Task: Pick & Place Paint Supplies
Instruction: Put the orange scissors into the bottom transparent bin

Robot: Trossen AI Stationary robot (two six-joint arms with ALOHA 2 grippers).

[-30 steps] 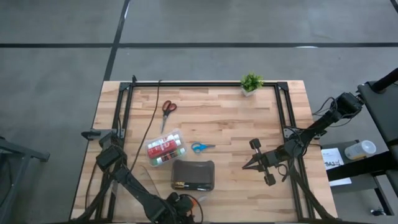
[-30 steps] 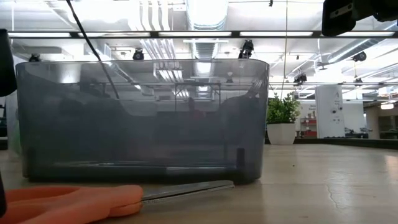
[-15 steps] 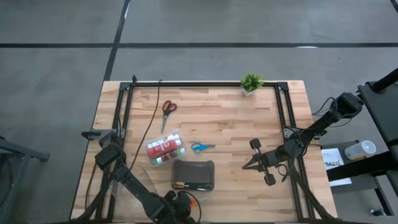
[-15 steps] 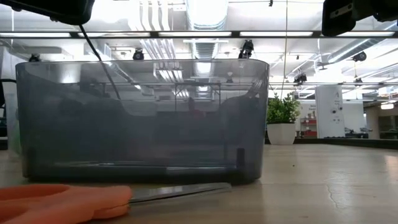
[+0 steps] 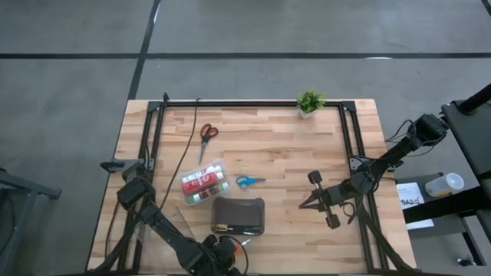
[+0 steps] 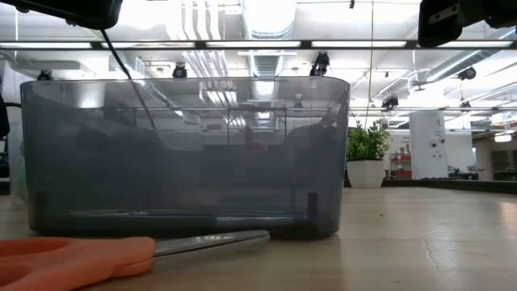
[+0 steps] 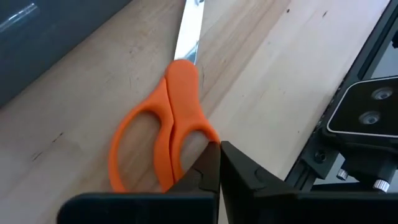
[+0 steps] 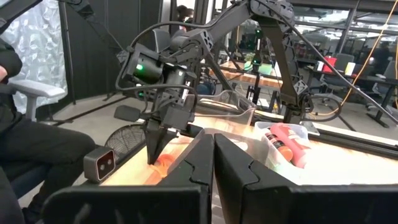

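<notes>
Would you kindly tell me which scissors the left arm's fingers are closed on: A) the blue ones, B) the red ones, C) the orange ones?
C: the left wrist view shows the left gripper pinching a handle loop of the orange scissors.

A small potted plant stood at the far edge of the wooden bench. A dark grey case sat near the front edge, just beside a clear plastic box. A person sat beyond the bench.
</notes>
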